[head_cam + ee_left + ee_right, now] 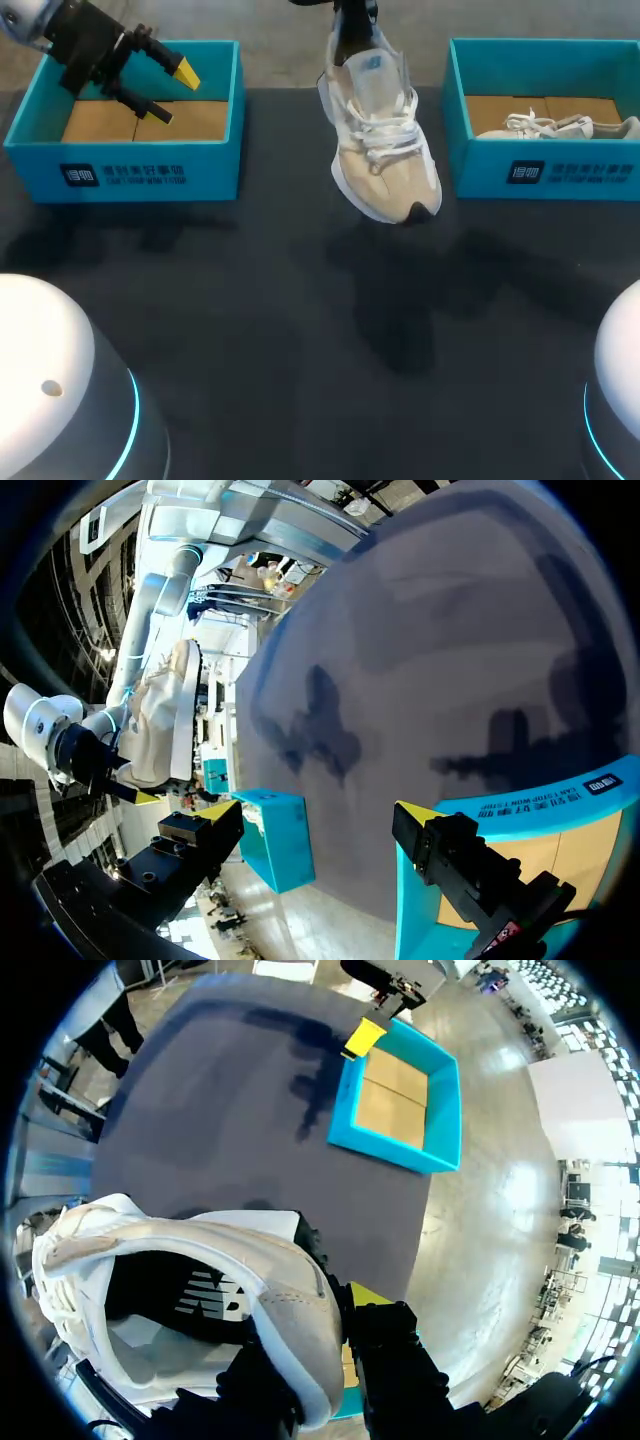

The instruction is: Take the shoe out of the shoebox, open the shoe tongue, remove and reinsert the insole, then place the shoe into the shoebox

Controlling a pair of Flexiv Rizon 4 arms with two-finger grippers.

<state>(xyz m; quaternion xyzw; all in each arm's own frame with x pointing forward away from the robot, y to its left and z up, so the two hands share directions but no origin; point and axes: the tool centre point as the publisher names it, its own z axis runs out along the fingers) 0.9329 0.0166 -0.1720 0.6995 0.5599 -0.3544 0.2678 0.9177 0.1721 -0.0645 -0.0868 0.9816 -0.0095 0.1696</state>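
The dark table (300, 330) lies bare below the work. Above its middle hangs the shoe (380, 150), toe down and tipped toward me, laces facing up, touching nothing beneath it. I judge the first step done: the shoe is out of its box, and carrying it to the right shoebox comes next.

My right gripper (335, 1335) has the shoe by the heel, its fingers closed on the collar from both sides, one yellow tip showing against the outside of the heel. My right arm drops onto it from the far side of the table, so the shoe dangles off the wrist. Looking down the opening, I see the insole (200, 1295) lying flat inside.

The next move, as I read it, calls for only my right gripper. The shoe stays up and moves toward the right shoebox to be placed in it, while my other arm stays still.

Farther off, my left gripper (172, 93) hovers over the left shoebox (120, 170), fingers spread wide and holding nothing, well apart from the shoe. The right shoebox (540, 170) holds a second shoe (560, 125) on its side.
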